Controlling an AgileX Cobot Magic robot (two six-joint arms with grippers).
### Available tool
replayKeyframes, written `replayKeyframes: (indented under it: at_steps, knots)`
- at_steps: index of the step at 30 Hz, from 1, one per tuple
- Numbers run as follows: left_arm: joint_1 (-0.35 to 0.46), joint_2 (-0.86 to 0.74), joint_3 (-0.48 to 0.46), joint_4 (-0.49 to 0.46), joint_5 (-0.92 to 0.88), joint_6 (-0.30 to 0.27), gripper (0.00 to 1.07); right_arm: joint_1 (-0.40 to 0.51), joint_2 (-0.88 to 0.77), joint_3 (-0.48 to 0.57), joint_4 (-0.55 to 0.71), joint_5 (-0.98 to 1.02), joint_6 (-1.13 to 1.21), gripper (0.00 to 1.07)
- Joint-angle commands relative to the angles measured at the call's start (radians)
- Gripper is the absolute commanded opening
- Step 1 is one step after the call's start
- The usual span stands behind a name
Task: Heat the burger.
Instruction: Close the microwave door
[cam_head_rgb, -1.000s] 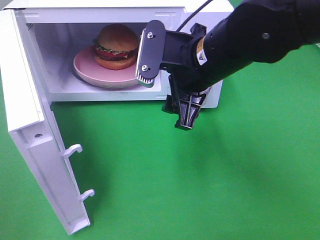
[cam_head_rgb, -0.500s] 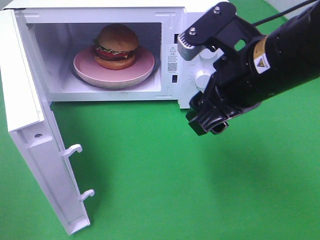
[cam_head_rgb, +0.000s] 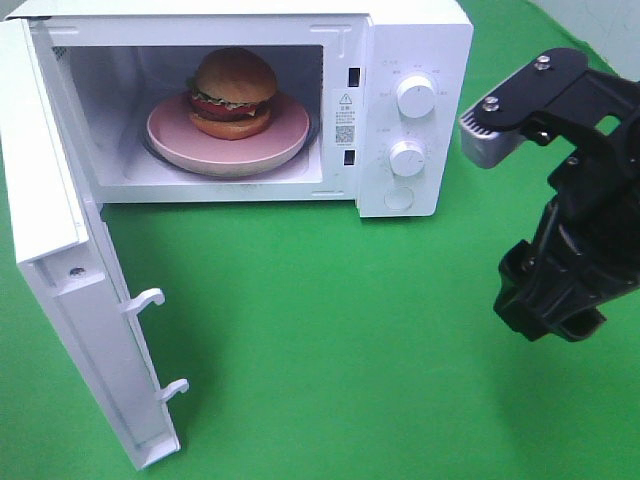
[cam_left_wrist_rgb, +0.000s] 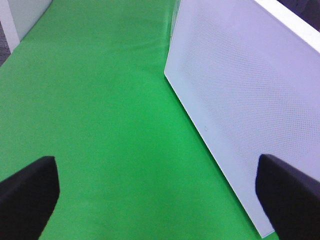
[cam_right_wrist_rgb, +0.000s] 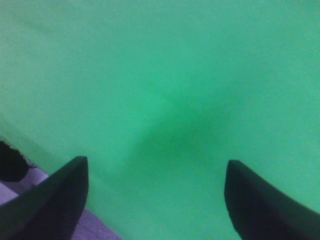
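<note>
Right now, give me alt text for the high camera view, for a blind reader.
A burger sits on a pink plate inside a white microwave with its door open. The right gripper hovers open above green surface beside it.

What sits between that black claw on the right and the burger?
In the exterior high view, bare green table, then the microwave's control panel with two white knobs, separates the right gripper from the burger on its pink plate.
</note>
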Motion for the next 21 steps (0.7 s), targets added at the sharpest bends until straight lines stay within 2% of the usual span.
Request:
replayKeyframes:
  at_steps: [1, 6, 9, 11, 14, 16, 18, 19, 20, 21]
  knots:
    - [-0.001, -0.001, -0.001, 0.001, -0.007, -0.005, 1.00, 0.000, -0.082, 0.003, 0.013, 0.054, 0.013, 0.74]
    - [-0.001, -0.001, -0.001, 0.001, -0.007, -0.005, 1.00, 0.000, -0.197, 0.021, 0.022, 0.073, 0.012, 0.74]
    - [-0.001, -0.001, -0.001, 0.001, -0.007, -0.005, 1.00, 0.000, -0.211, 0.029, 0.021, 0.075, 0.012, 0.74]
    - [-0.001, -0.001, -0.001, 0.001, -0.007, -0.005, 1.00, -0.004, -0.287, 0.097, 0.019, 0.077, 0.012, 0.74]
    - [-0.001, -0.001, -0.001, 0.001, -0.007, -0.005, 1.00, -0.021, -0.316, 0.137, 0.028, 0.077, 0.017, 0.74]
    - [-0.001, -0.001, -0.001, 0.001, -0.007, -0.005, 1.00, -0.048, -0.340, 0.168, 0.037, 0.077, 0.019, 0.74]
    - [-0.001, -0.001, -0.001, 0.001, -0.007, -0.005, 1.00, -0.129, -0.397, 0.218, 0.055, 0.076, 0.018, 0.74]
    - [-0.001, -0.001, -0.001, 0.001, -0.007, -0.005, 1.00, -0.129, -0.397, 0.218, 0.055, 0.076, 0.018, 0.74]
    - [-0.001, -0.001, -0.001, 0.001, -0.007, -0.005, 1.00, -0.181, -0.432, 0.243, 0.063, 0.076, 0.018, 0.74]
    - [-0.001, -0.001, -0.001, 0.001, -0.007, -0.005, 1.00, -0.181, -0.432, 0.243, 0.063, 0.076, 0.018, 0.74]
